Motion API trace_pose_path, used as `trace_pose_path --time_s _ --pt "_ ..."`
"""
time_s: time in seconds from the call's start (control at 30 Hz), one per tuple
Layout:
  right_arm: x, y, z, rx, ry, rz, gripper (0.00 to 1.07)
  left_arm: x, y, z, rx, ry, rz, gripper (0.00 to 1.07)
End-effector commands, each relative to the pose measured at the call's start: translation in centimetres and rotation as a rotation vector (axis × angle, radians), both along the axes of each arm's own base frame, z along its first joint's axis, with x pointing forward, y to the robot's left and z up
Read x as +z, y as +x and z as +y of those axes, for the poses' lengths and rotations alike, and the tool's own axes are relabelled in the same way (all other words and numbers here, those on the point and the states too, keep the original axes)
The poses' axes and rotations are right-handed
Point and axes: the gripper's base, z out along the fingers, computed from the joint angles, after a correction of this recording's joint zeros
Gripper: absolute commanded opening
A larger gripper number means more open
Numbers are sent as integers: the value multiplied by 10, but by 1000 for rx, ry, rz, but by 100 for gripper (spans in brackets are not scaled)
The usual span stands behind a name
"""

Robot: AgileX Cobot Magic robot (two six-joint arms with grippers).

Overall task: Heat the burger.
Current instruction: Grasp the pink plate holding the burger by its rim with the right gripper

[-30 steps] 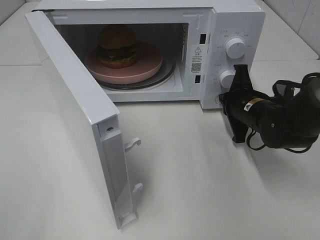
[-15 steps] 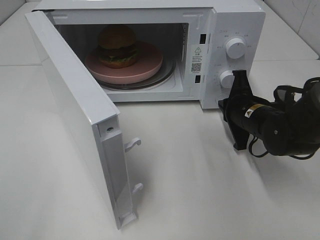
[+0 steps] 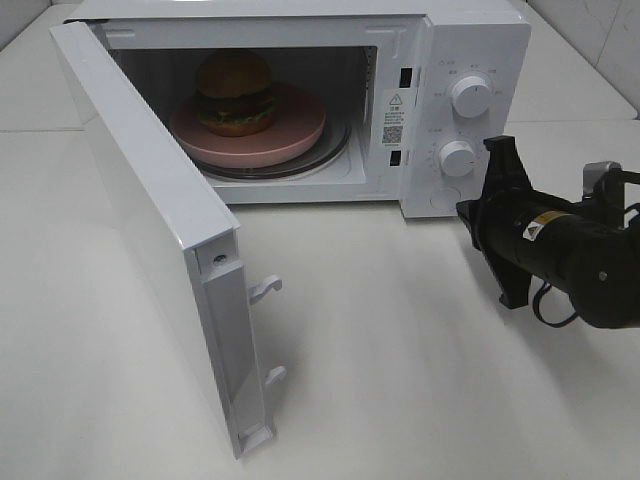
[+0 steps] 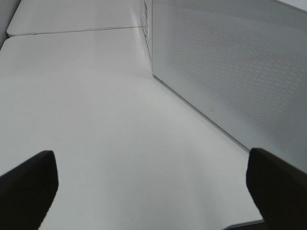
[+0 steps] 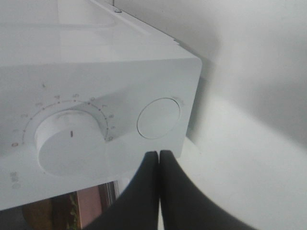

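Observation:
The burger (image 3: 235, 92), an orange-brown bun over a green leafy layer, stands on a round pink plate (image 3: 295, 135) inside the white microwave (image 3: 480, 45). The microwave door (image 3: 140, 200) hangs wide open to the left. My right gripper (image 3: 466, 209) is shut on nothing, a short way off the control panel's lower right corner. In the right wrist view its closed fingertips (image 5: 159, 155) point just below the round door button (image 5: 158, 118) and beside the lower knob (image 5: 69, 143). My left gripper (image 4: 148, 191) is open and empty over the table, next to the door's perforated outer face (image 4: 240, 72).
The panel carries an upper knob (image 3: 470, 95) and a lower knob (image 3: 457, 158). Two latch hooks (image 3: 264, 288) stick out of the open door's edge. The white tabletop (image 3: 400, 350) stretches in front of the microwave.
My right gripper has drawn back to the right, away from the control panel, staying shut. The burger, plate and door have not moved.

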Motion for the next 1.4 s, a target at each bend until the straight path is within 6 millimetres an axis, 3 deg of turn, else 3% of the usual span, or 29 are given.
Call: trace_pose_path --time_s 0.03,0.37,0.43,0.5,0.53,0.6,0.63,0.67,0.7,0.8,0.97,1.0,1.03,1.1,1.13,1.17,1.2,1.33,1.4 --pt "8 -11 -3 69 -94 12 0 0 -2 0 -3 -12 -26 102" --pt "39 -36 -5 440 -527 114 0 0 -2 0 -3 -12 -26 102" --pt "52 -41 -1 658 -706 126 0 0 -2 0 -3 -12 -26 102" --pt "54 -42 1 729 -741 146 0 0 -2 0 -3 -12 -26 102" --pt "62 -42 6 896 -818 161 0 0 -2 0 -3 -12 -26 102" --pt "66 -40 10 962 -843 161 0 0 -2 0 -3 -12 -26 102" --pt "72 -40 15 1141 -903 166 0 0 -2 0 -3 -12 -26 102" --pt "72 -40 15 1141 -903 166 0 0 -2 0 -3 -12 -26 102" --pt "78 -42 19 1298 -952 158 0 0 -2 0 -3 -12 -26 102" --pt "85 -44 23 1453 -978 154 0 0 -2 0 -3 -12 -26 102" --pt "91 -44 23 1557 -1017 144 0 0 -2 0 -3 -12 -26 102" --pt "91 -44 22 1611 -1072 121 9 0 -2 0 -3 -12 -26 102" --pt "91 -44 22 1611 -1072 121 9 0 -2 0 -3 -12 -26 102" --pt "91 -44 21 1672 -1143 83 42 0 -2 0 -3 -12 -26 102" --pt "91 -44 21 1672 -1143 83 42 0 -2 0 -3 -12 -26 102" --pt "91 -44 21 1675 -1148 81 61 0 -2 0 -3 -12 -26 102" --pt "91 -44 21 1696 -1161 68 101 0 -2 0 -3 -12 -26 102" --pt "90 -46 21 1768 -1183 47 99 0 -2 0 -3 -12 -26 102" --pt "89 -51 20 1899 -1222 6 99 0 -2 0 -3 -12 -26 102"
